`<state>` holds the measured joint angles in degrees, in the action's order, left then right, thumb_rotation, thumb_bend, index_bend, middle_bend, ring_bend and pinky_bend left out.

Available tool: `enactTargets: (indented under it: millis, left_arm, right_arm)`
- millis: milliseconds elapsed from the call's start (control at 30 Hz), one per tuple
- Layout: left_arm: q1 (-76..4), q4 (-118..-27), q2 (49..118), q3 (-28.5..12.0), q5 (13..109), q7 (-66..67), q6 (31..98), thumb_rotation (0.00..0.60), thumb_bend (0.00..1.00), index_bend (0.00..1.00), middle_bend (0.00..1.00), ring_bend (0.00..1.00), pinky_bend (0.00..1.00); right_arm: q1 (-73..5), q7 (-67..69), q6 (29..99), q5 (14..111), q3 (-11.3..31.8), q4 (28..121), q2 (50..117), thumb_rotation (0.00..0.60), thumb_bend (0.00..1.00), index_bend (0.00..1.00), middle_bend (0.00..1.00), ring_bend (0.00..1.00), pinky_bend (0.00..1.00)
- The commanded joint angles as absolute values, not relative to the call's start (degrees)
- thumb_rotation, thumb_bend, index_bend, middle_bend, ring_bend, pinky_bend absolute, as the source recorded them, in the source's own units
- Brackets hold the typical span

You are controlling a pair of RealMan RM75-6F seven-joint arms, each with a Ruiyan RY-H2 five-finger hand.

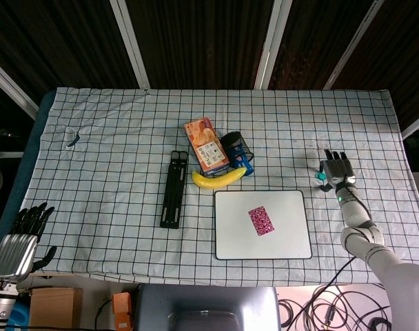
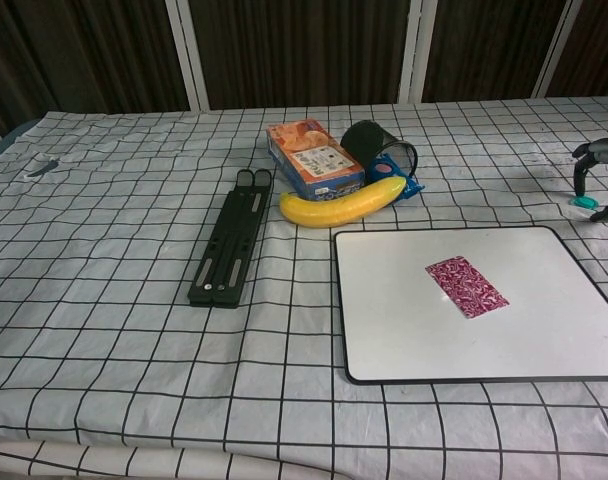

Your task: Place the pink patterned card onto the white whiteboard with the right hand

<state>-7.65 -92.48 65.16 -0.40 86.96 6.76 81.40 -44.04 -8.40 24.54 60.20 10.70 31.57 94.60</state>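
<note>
ITEM: pink patterned card [image 1: 261,221]. Lies flat on the white whiteboard [image 1: 292,243], near its middle, at a slant to the board's edges; nothing touching it. Judged placed already.

HANDLING (judgement): thin, light, prob. stiff paper or plastic. Flat on a smooth board, so no edge stands proud to get under; likely to slide before it lifts. Best hold: pinch across a short end, or slide it to the board rim & take the overhang. Not fragile, though it could bend or crease under a hard squeeze.

RIGHT ROBOT HAND [image 1: 336,172]: over the table [image 1: 113,145] beyond the board's far right corner, well apart from the card. Thumb & index finger bent, holding nothing. A small teal object [image 1: 320,177] sits between them (touching or not, cannot tell). Chest view shows only dark fingertips [image 2: 584,175] at the frame edge.

LEFT ROBOT HAND [image 1: 20,238]: off the table's near left corner, fingers apart, empty.

OTHER STOCK, behind the board: banana [image 1: 218,179], just off the far edge; orange snack box [image 1: 206,145]; black mesh cup [image 1: 234,145] on its side, w/ a blue item [image 1: 245,164] beside it. Black folded stand [image 1: 173,189] left of the board, apart from it.
</note>
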Motion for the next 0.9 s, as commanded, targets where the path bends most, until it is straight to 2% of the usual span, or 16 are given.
enactTargets:
  millis: [33,900]
  left_arm:
    - [-7.7,-92.5,65.2,-0.4,86.9,6.8,81.4,0.6,0.33,0.0,0.0,0.0,0.0]
    - [-7.7,-92.6,65.0,-0.3,86.9,6.7,81.4,0.6,0.33,0.0,0.0,0.0,0.0]
  right_arm:
    - [-44.1,-8.5,24.5,60.2,10.7,31.4,94.6,0.6,0.2,0.42,0.0,0.0,0.0]
    - [-43.7,-9.7,25.6,60.7,10.6,33.1,94.4,0.6,0.22,0.5,0.0,0.0,0.0]
